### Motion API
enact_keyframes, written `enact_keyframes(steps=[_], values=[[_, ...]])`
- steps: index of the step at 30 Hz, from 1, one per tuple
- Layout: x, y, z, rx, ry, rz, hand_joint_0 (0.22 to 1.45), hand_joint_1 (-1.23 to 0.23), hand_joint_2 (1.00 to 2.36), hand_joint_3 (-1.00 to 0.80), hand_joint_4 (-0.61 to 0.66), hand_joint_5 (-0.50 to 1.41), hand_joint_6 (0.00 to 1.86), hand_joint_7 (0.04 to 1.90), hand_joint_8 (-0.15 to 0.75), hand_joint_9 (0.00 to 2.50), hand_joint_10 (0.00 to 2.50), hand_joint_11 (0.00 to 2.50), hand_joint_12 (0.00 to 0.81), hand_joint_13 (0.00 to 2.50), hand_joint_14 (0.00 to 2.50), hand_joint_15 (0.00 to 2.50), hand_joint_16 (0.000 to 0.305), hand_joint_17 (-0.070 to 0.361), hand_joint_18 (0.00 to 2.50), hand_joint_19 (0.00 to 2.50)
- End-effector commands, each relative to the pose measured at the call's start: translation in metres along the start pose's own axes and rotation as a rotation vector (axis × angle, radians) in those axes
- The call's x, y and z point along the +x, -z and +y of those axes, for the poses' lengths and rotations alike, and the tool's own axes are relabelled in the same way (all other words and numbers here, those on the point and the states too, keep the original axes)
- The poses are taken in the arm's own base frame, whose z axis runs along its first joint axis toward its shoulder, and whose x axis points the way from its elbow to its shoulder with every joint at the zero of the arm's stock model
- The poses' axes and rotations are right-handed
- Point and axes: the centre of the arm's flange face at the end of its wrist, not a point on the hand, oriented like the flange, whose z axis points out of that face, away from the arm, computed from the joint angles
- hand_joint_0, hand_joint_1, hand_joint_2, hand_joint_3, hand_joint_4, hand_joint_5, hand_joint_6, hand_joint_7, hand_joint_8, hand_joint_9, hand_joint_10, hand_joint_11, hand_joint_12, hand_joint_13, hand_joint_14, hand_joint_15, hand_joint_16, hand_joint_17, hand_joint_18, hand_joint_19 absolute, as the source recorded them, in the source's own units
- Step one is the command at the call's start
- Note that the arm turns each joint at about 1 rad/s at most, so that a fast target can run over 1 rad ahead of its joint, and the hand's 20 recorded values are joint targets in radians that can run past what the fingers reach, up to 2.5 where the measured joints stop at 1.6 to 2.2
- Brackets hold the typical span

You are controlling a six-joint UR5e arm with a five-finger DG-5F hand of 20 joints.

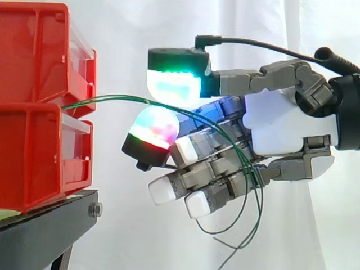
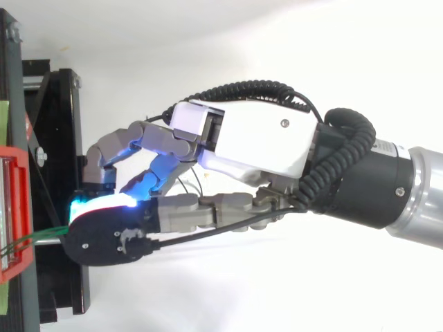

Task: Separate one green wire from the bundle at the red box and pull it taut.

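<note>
Fingers (image 1: 173,84) of the hand (image 1: 287,124) pinch several green wires (image 1: 112,97) mid-frame, right of the red box (image 1: 34,107). I judge them not yet separated; they bow slightly, so tautening remains.

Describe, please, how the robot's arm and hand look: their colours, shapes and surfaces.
The hand has a white, boxy palm shell and grey, segmented metal fingers. Some fingertip pads are thick and black-backed and glow white, green, cyan and red; others are plain white. The arm is a black cylinder that turns silver further back.
</note>
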Motion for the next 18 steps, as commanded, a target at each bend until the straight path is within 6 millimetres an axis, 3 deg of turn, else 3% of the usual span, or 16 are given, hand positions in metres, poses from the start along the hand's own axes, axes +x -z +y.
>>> enact_keyframes(steps=[1,10,18], values=[[0.0000,0.0000,-0.0003,0.000,0.000,0.002,0.58,-0.56,1.01,-0.13,0.27,-0.20,0.91,1.02,0.386,0.94,0.01,0.74,0.340,0.90,0.01,0.35,0.054,0.122,0.96,0.40],[0.0000,0.0001,0.0002,0.002,-0.001,0.002,0.61,-0.68,1.01,-0.33,0.26,-0.21,0.92,1.02,0.353,0.92,0.01,0.78,0.300,0.88,0.01,0.37,0.047,0.106,0.90,0.42],[-0.0012,0.0021,-0.0005,0.018,-0.005,0.002,0.60,-0.50,1.01,-0.43,0.25,-0.19,0.92,1.03,0.357,0.99,0.02,0.80,0.303,0.91,0.01,0.37,0.046,0.104,0.92,0.43]])
